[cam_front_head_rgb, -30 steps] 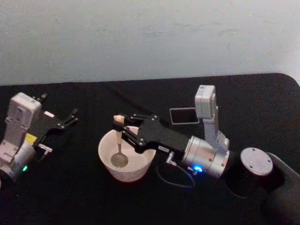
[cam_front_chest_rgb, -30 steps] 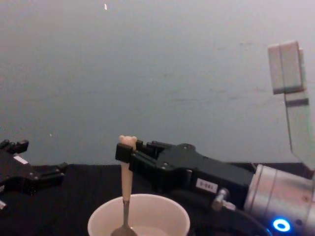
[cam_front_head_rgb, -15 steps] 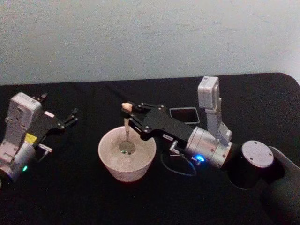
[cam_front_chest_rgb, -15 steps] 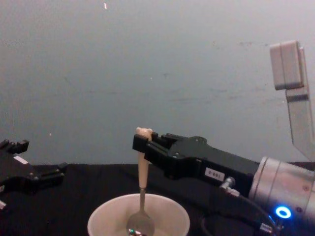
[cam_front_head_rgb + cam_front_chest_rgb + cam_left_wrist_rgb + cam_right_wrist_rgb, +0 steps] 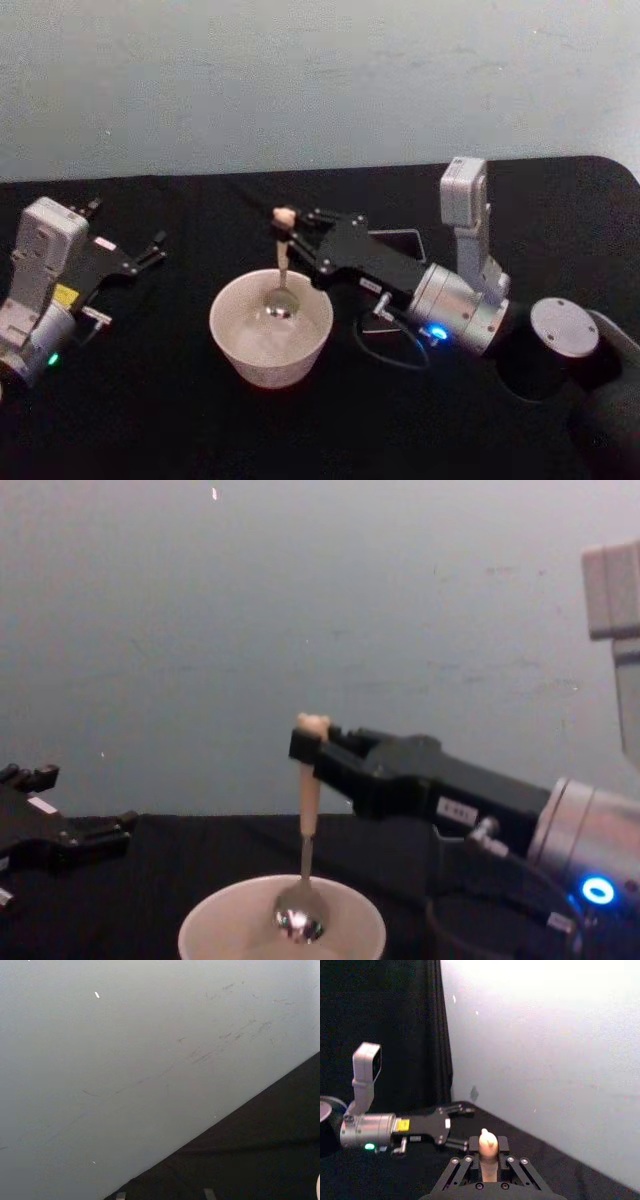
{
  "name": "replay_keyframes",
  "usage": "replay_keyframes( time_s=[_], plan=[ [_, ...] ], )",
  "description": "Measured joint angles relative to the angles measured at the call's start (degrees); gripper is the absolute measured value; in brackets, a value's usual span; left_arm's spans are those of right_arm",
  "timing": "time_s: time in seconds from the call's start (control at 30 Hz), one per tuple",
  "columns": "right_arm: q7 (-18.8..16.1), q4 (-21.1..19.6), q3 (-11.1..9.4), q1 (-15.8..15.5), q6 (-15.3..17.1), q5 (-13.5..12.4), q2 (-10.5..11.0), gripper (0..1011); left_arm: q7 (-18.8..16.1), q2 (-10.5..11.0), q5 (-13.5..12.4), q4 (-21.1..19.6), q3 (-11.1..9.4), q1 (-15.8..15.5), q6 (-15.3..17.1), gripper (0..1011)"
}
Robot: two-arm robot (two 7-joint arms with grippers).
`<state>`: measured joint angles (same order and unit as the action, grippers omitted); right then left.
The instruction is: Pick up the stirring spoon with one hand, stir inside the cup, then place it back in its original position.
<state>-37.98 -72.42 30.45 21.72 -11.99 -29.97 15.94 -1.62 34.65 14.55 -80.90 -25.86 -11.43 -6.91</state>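
Stirring spoon (image 5: 283,262) (image 5: 307,825): I see it held nearly upright, its shiny bowl inside the mouth of the cup (image 5: 268,368) (image 5: 200,932), toward the far side and about level with the rim. Right end effector (image 5: 292,225) (image 5: 305,745) (image 5: 489,1152): reaches in from the right above the cup, fingers clamped on the cream handle just below the bear head. Holder (image 5: 408,240): dark and square, behind that arm and partly hidden by it. Left end effector (image 5: 150,250) (image 5: 115,830): rests at the table's left side, well apart from the cup, fingers spread. Table (image 5: 150,420): black-covered.
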Motion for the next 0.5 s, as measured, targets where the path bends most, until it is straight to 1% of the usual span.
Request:
replay_keyframes(
  time_s=[0.2, 0.3, 0.43, 0.5],
  plan=[
    [0.6, -3.5, -1.4, -0.5, -0.1, -0.5, 0.9, 212, 0.0, 0.0, 0.0, 0.0, 0.0, 0.0, 0.0, 1001],
    [1.4, -6.6, -2.5, -1.0, 0.0, -1.2, 1.7, 212, 0.0, 0.0, 0.0, 0.0, 0.0, 0.0, 0.0, 1001],
    [2.0, -8.7, -3.4, -1.3, 0.2, -1.6, 2.5, 212, 0.0, 0.0, 0.0, 0.0, 0.0, 0.0, 0.0, 1001],
    [2.4, -10.2, -4.2, -1.6, 0.3, -2.0, 3.2, 212, 0.0, 0.0, 0.0, 0.0, 0.0, 0.0, 0.0, 1001]
  ],
)
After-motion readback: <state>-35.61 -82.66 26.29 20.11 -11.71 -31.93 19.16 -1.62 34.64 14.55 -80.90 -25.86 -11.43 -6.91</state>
